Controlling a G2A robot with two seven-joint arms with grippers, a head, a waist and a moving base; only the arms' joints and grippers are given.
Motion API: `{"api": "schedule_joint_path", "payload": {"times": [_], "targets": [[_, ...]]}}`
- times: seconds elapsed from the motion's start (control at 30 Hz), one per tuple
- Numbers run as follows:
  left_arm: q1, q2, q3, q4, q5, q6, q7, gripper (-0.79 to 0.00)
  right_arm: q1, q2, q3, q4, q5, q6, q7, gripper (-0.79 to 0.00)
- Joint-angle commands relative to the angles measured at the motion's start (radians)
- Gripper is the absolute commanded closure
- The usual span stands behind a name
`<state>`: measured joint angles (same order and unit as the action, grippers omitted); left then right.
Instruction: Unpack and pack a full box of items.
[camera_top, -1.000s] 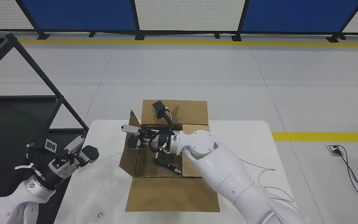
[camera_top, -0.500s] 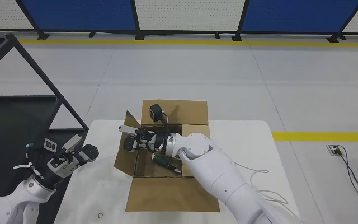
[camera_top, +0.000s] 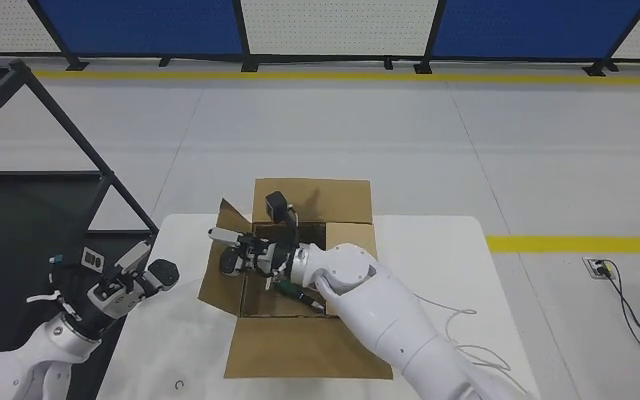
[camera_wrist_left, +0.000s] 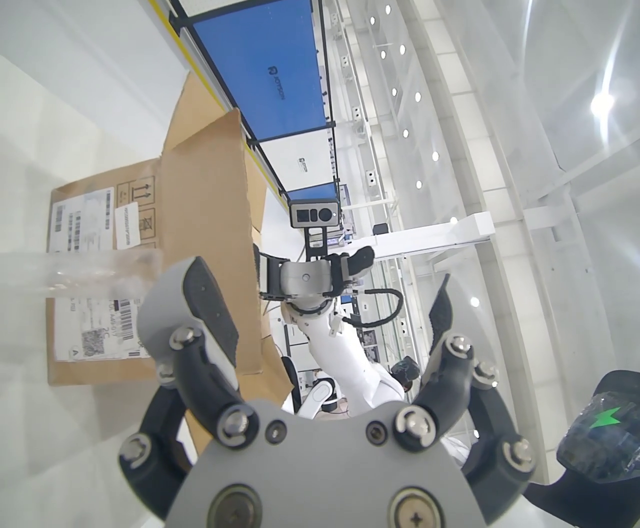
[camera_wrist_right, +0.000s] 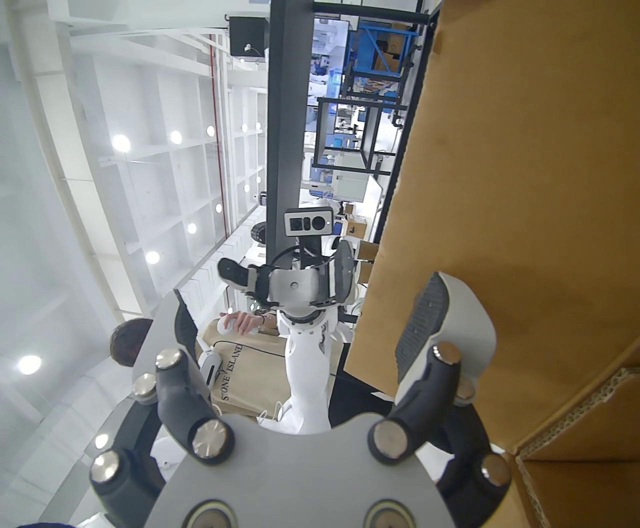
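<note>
Across the white table (camera_top: 450, 260) the open cardboard box (camera_top: 310, 200) sits toward the far edge, with its flaps folded outward. A black metal frame (camera_top: 60, 120) stands off the table's left side, and a small dark loop (camera_top: 178, 384) lies near the front edge. The box's left flap (camera_top: 215, 280) stands between the two arms.

The right gripper (camera_top: 226, 248) is over the left edge of the box with its fingers spread wide and nothing between them. In its wrist view (camera_wrist_right: 310, 300) one finger pad (camera_wrist_right: 420, 320) is just beside the brown cardboard, though I can't tell if it touches.

The left gripper (camera_top: 160, 272) hangs over the table's left edge, apart from the box. It is also spread wide and empty (camera_wrist_left: 320, 285).

Down in the box lies a dark item with a green part (camera_top: 297, 292), near the right arm. The rest of the inside is too shadowed to make out.
</note>
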<state>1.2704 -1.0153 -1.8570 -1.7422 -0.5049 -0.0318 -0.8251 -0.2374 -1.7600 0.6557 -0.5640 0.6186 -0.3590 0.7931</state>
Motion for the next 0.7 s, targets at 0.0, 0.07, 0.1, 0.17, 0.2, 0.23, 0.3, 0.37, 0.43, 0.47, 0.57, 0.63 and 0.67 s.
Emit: {"api": "schedule_joint_path", "payload": {"times": [0.0, 0.07, 0.1, 0.17, 0.2, 0.23, 0.3, 0.37, 0.43, 0.47, 0.57, 0.63, 0.67], "targets": [[-0.002, 0.001, 0.001, -0.008, -0.008, 0.005, -0.007, -0.785, -0.006, -0.004, -0.002, -0.022, -0.013, 0.036, -0.013, -0.785], [-0.003, 0.003, -0.005, -0.010, -0.022, 0.008, -0.011, -0.785, -0.008, -0.008, 0.000, -0.026, -0.017, 0.061, -0.010, -0.785], [-0.002, 0.004, -0.009, -0.011, -0.027, 0.011, -0.016, -0.785, -0.008, -0.010, 0.001, -0.024, -0.017, 0.068, -0.005, -0.785], [0.003, 0.005, -0.012, -0.014, -0.030, 0.015, -0.022, -0.785, -0.007, -0.015, 0.005, -0.014, -0.018, 0.072, 0.001, -0.785], [0.008, 0.005, -0.010, -0.013, -0.031, 0.019, -0.024, -0.785, -0.006, -0.017, 0.007, -0.007, -0.017, 0.072, 0.003, -0.785], [0.012, 0.006, -0.010, -0.013, -0.034, 0.020, -0.026, -0.785, -0.006, -0.020, 0.010, -0.001, -0.014, 0.072, 0.008, -0.785], [0.022, 0.006, -0.008, -0.013, -0.040, 0.023, -0.029, -0.785, -0.008, -0.024, 0.020, 0.014, 0.002, 0.063, 0.029, -0.785], [0.033, 0.006, -0.005, -0.016, -0.049, 0.017, -0.026, -0.785, -0.007, -0.028, 0.028, 0.031, 0.014, 0.058, 0.052, -0.785], [0.043, 0.004, -0.002, -0.020, -0.071, 0.007, -0.018, -0.785, -0.006, -0.034, 0.033, 0.046, 0.022, 0.058, 0.060, -0.785], [0.047, 0.003, 0.000, -0.021, -0.086, 0.001, -0.012, -0.785, -0.007, -0.038, 0.036, 0.052, 0.028, 0.056, 0.061, -0.785], [0.057, -0.001, 0.007, -0.022, -0.126, -0.021, 0.006, -0.785, -0.008, -0.048, 0.042, 0.069, 0.036, 0.048, 0.059, -0.785], [0.063, -0.003, 0.012, -0.026, -0.145, -0.038, 0.018, -0.785, -0.006, -0.055, 0.045, 0.079, 0.033, 0.039, 0.047, -0.785], [0.065, -0.005, 0.015, -0.027, -0.161, -0.041, 0.023, -0.785, -0.005, -0.058, 0.046, 0.084, 0.032, 0.036, 0.043, -0.785]]}}
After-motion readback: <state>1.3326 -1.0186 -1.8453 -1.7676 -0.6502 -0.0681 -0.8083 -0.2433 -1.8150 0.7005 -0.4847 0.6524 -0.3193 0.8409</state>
